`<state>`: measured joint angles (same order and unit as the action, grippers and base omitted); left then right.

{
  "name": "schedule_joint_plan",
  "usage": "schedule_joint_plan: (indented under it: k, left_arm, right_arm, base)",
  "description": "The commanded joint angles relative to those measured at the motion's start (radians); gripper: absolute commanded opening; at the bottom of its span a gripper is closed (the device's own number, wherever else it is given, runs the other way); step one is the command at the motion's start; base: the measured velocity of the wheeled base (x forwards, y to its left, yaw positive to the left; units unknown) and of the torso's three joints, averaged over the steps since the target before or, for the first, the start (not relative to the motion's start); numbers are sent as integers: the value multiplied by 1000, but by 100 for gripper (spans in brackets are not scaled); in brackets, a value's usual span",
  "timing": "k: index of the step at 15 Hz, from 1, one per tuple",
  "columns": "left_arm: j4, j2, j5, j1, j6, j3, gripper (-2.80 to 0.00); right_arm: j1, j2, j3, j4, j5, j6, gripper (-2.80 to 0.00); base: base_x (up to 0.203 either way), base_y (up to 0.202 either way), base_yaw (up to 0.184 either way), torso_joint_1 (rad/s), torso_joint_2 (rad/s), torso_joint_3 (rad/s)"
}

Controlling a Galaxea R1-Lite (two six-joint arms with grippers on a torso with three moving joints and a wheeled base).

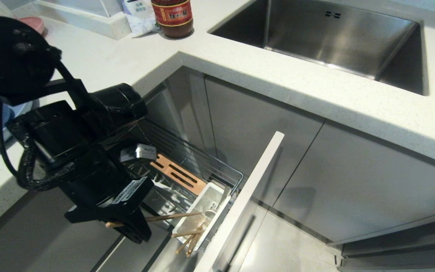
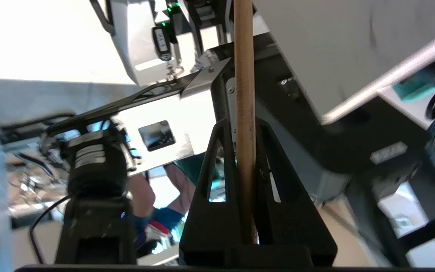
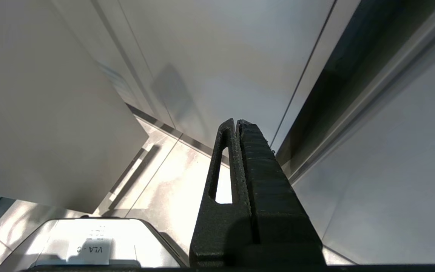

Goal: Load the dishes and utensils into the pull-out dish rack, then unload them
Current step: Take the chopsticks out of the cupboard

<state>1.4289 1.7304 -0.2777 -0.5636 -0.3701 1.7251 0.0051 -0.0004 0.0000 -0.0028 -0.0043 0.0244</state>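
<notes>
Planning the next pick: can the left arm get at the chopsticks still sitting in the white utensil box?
Probably not yet: the left gripper is shut on one chopstick. The other chopsticks lie uncovered in the white utensil box close by, so they look reachable afterwards.

White speckled countertop (image 1: pixel 119 56) runs in an L across the top of the head view. Stainless steel sink (image 1: pixel 338 41) set into it, upper right. Grey flat-front cabinet doors (image 1: pixel 353 181) below, center and right, matte with soft reflections. Pale glossy floor tile (image 1: pixel 289 249) at bottom center. Upper middle, on the counter: dark-red sauce jar (image 1: pixel 172 17) just beside a white packet (image 1: pixel 140 15). Pink dish (image 1: pixel 32 23) at upper left edge. Uneven, directional lighting.
</notes>
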Motion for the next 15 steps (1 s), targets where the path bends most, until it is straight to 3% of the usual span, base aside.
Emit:
schedule_joint_plan:
  k: [1, 7, 15]
  left_arm:
    - [27, -90, 10, -16, 7, 9, -280]
    - [41, -258, 28, -63, -3, 82, -280]
    - [-16, -484, 28, -51, -18, 184, -280]
  right_arm:
    - [0, -3, 2, 0, 0, 0, -280]
    - [1, -4, 2, 0, 0, 0, -280]
    - [0, -4, 2, 0, 0, 0, -280]
  base:
    - [0, 0, 0, 0, 0, 0]
    - [0, 0, 0, 0, 0, 0]
    - [0, 0, 0, 0, 0, 0]
